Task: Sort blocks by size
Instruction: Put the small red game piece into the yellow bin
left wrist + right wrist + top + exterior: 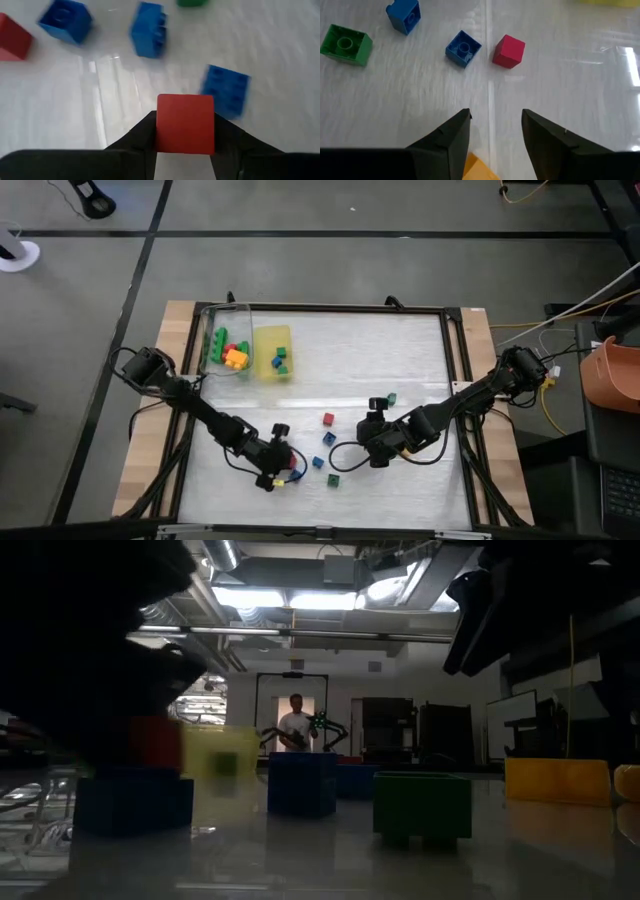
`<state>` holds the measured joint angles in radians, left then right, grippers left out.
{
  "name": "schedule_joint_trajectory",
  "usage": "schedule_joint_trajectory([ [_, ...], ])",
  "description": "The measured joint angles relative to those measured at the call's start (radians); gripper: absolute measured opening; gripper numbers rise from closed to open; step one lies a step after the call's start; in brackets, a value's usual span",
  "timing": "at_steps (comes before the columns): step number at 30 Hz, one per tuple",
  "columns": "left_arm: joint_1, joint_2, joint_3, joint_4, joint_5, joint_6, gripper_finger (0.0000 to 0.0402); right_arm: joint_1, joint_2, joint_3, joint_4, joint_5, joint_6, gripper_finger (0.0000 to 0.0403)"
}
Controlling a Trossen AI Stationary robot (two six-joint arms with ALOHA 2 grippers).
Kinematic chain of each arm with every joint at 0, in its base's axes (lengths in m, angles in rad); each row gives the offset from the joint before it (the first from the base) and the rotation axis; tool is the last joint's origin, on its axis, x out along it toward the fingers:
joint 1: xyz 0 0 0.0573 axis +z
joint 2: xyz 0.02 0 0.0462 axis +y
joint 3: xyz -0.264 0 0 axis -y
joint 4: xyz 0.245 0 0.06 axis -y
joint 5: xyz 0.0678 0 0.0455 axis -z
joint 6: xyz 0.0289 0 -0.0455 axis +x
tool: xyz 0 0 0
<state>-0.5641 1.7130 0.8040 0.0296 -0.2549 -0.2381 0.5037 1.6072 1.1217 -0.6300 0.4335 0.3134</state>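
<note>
My left gripper [288, 468] is near the table's front edge, shut on a small red cube [185, 124]. Loose small blocks lie on the white table between the grippers: a red one [328, 419], two blue ones [329, 438] [318, 462] and a green one [333, 479]. Another green one [392, 398] lies farther back. My right gripper [495, 131] is open and empty, well above the table, right of these blocks [364, 444]. Its wrist view shows a red cube [509, 51], a blue block [463, 47] and a green block [346, 44] ahead. My left gripper pinches the red cube between its two fingers [142, 134], which lie on two opposite side faces [161, 131]. One flat red face is turned toward the wrist camera. Whether the cube rests on the table or hangs clear of it, I cannot tell.
A clear container [212, 330] at the back left holds green, red and orange bricks. Beside it a yellow tray [270, 335] holds small green and blue blocks. A dark frame [446, 370] borders the white table. A person [296, 725] stands far off in the room.
</note>
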Motion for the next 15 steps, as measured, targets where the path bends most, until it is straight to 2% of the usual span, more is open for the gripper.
schedule_joint_trajectory([
  [6,0.059,-0.035,0.009,0.004,0.0,0.041,0.0123,0.0,0.0,0.0,-0.001,0.0,-0.008,0.0177],
  [10,0.094,-0.111,0.01,-0.005,-0.001,0.112,0.0121,0.0,0.0,0.0,-0.007,0.0,-0.009,0.0177],
  [15,0.142,-0.244,0.011,-0.143,-0.059,0.142,0.0126,0.0,0.0,0.0,-0.011,0.0,-0.009,0.0177],
])
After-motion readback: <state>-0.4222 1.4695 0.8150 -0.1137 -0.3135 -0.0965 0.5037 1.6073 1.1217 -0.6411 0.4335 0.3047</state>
